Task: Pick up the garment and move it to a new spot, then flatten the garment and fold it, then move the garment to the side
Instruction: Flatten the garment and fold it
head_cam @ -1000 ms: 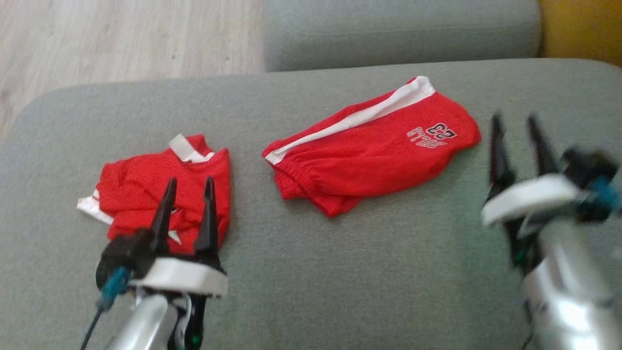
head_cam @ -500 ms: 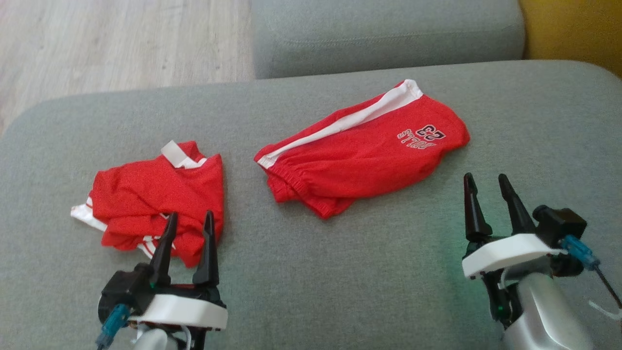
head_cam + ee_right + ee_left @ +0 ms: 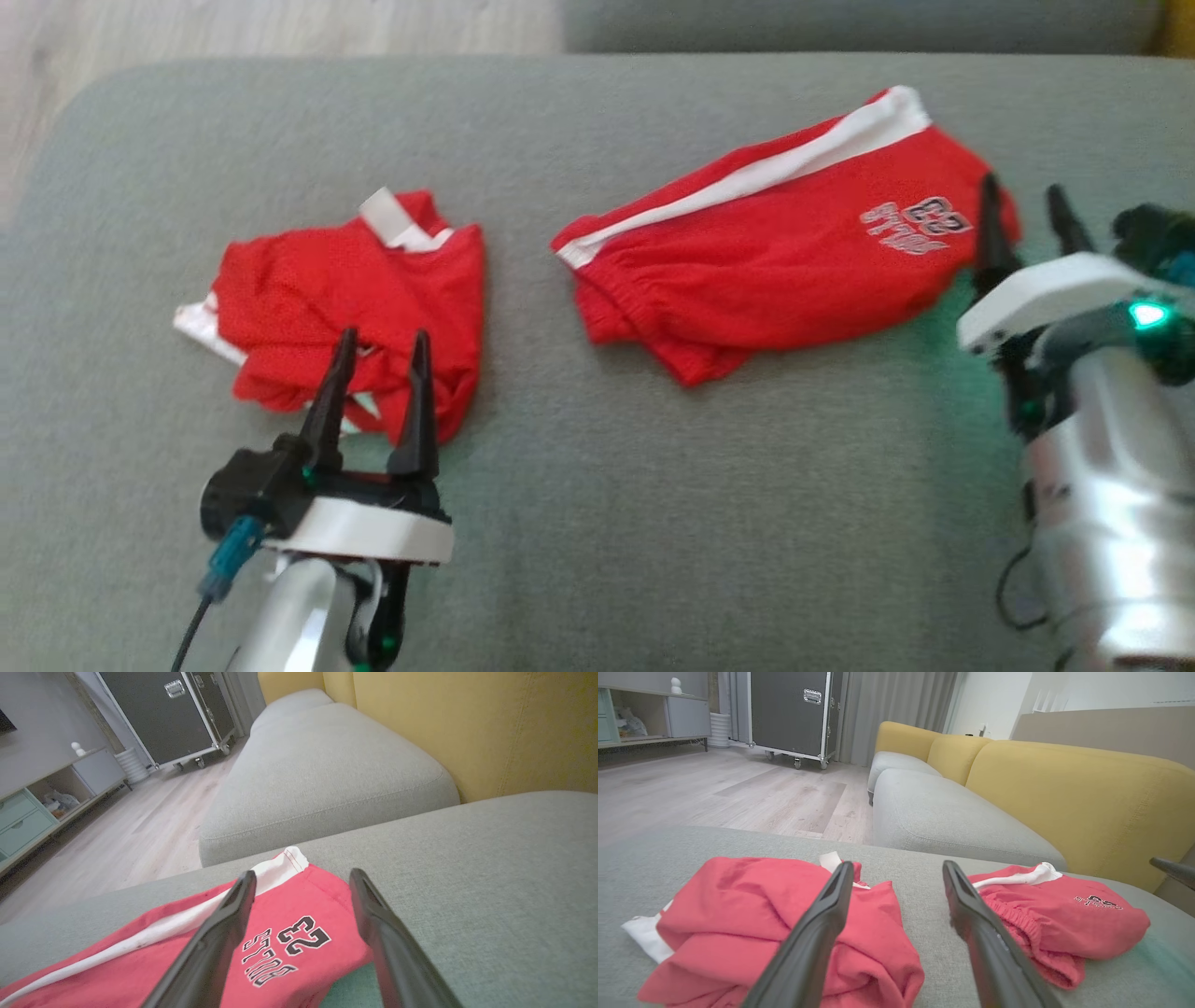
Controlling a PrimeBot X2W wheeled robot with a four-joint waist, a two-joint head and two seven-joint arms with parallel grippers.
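hovering low over a grey cushion [image 3: 597,523], nothing held
left gripper [image 3: 384,333], spread and empty, tips over the near edge of a crumpled red shirt [image 3: 327,289] on the cushion's left; right gripper [image 3: 1021,184], spread too, at the numbered end of folded red shorts [image 3: 775,252] toward the far right edge.

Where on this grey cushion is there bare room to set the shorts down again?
Widest bare patch: the near cushion between the left gripper and right gripper. A narrow gap separates the crumpled shirt from the shorts. Crowded at the right end, where the right gripper hangs at the shorts' printed corner.
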